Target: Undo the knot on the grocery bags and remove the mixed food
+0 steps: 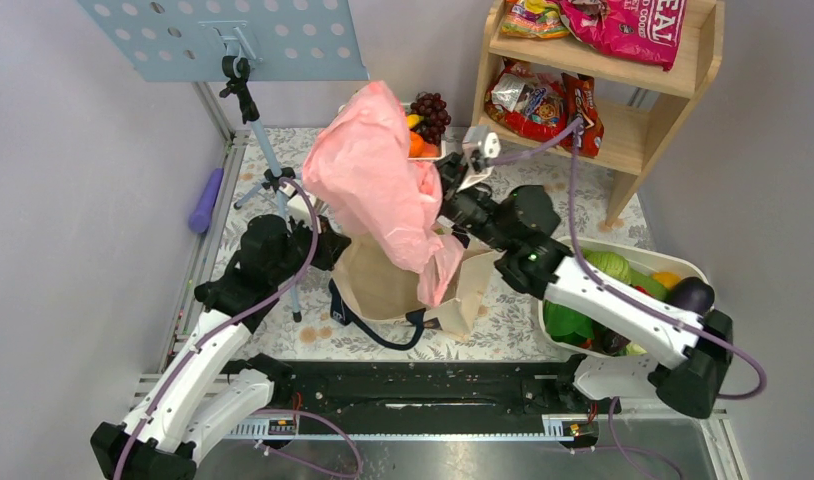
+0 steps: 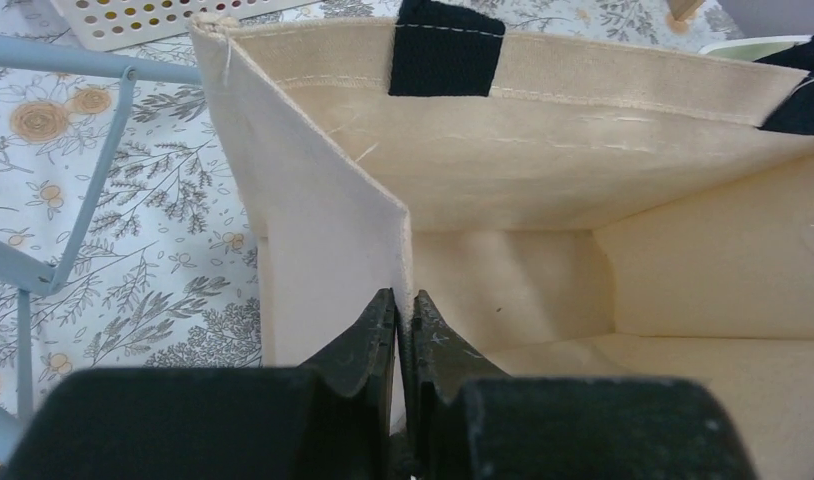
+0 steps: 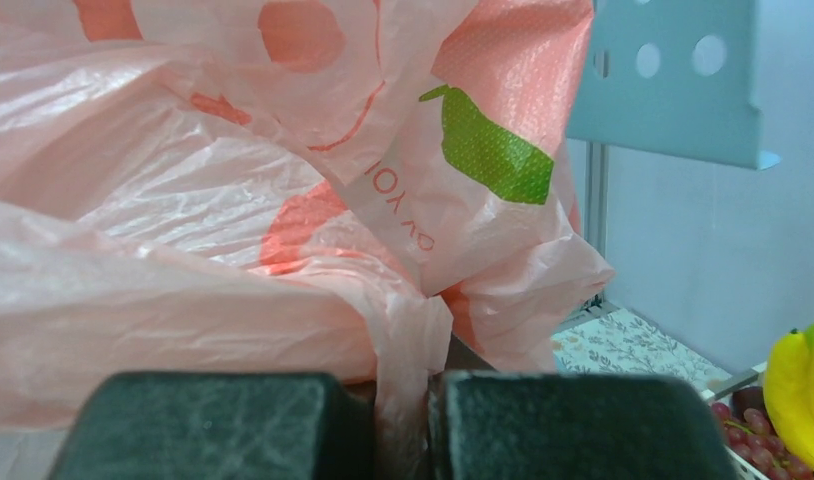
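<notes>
A pink plastic grocery bag (image 1: 373, 185) hangs crumpled above the beige canvas tote (image 1: 383, 285). My right gripper (image 1: 451, 205) is shut on a twisted strip of the pink bag (image 3: 233, 200), which runs down between the jaws of the right gripper (image 3: 403, 385). The knot is hidden in the folds. My left gripper (image 2: 404, 300) is shut on the tote's side wall (image 2: 323, 230), and the tote looks empty inside. Of the mixed food, grapes (image 1: 430, 110) and an orange (image 1: 416, 145) sit behind the bag. Bananas (image 3: 798, 395) show at the right wrist view's edge.
A white basin (image 1: 623, 245) with green produce (image 1: 593, 265) stands at the right. A wooden shelf (image 1: 673, 110) at the back right holds snack packets (image 1: 623, 25). A music stand (image 1: 233, 40) stands at the back left, its legs (image 2: 83, 200) beside the tote.
</notes>
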Robot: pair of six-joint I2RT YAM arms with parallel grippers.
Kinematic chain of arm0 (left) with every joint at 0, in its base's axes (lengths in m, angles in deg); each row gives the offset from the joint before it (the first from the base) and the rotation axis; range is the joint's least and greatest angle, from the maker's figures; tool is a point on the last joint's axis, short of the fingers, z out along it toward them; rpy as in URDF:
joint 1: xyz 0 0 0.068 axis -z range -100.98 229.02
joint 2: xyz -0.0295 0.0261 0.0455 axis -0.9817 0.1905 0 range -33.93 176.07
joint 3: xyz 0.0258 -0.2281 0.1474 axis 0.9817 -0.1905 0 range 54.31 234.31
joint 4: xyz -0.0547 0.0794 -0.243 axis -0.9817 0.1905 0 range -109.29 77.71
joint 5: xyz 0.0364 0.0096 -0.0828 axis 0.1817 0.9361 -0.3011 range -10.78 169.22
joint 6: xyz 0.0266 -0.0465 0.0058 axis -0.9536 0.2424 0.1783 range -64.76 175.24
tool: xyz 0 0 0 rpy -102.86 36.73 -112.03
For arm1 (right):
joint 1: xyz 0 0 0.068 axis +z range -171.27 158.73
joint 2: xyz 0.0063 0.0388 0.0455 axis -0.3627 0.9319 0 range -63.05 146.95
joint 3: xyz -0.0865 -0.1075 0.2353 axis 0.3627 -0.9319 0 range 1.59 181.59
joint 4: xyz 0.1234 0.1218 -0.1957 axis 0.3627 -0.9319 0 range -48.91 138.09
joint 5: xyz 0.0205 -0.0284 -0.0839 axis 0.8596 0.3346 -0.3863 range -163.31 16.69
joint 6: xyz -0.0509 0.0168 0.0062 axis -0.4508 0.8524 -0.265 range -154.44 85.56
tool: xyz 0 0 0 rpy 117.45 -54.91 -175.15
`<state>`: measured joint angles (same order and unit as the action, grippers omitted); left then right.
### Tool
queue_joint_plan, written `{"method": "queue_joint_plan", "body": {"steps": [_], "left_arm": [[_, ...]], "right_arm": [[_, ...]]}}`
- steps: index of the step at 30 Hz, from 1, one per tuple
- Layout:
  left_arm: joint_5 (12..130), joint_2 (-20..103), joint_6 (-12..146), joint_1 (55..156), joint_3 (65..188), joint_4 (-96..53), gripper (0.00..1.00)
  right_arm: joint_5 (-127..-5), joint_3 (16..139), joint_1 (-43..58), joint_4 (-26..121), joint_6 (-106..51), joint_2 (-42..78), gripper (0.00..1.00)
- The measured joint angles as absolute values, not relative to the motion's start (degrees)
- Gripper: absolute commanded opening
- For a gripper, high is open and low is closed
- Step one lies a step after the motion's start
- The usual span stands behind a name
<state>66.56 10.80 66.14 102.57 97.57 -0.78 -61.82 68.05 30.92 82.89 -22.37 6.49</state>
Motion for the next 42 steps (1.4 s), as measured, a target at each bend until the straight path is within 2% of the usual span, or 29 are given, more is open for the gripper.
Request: {"method": "queue_joint_plan", "body": {"steps": [4,9,13,18,22,27,35,42], "left_arm": [[64.2,10.5,66.5,101.8,97.6,-1.0,0.0],[62.6,9.9,67.0,100.8,97.6,-1.0,0.0],[63.2,8.7,67.4,100.1,97.6,-1.0,0.0],[64.7,7.8,67.7,99.3,97.6,-1.0,0.0],[65.9,7.3,67.7,99.1,97.6,-0.9,0.0],[67.4,5.6,67.6,99.1,97.2,-0.9,0.0],[69.0,4.4,67.3,99.1,96.9,-0.8,0.0],[69.0,4.4,67.3,99.1,96.0,0.8,0.0]], "right_arm": [[-61.6,64.7,31.9,92.1,-24.4,12.3,0.0],[-60.3,56.2,32.0,96.1,-24.7,16.8,0.0],[-61.9,47.3,33.3,92.6,-25.5,15.0,0.0],[-67.5,41.3,34.9,79.6,-27.5,6.9,0.0],[-74.3,43.2,36.5,66.5,-29.2,2.9,0.0],[-84.2,48.4,37.3,47.8,-28.5,5.4,0.0],[-98.4,58.8,37.6,24.5,-22.3,18.5,0.0],[-104.8,67.8,37.7,18.6,-17.5,32.9,0.0]]}}
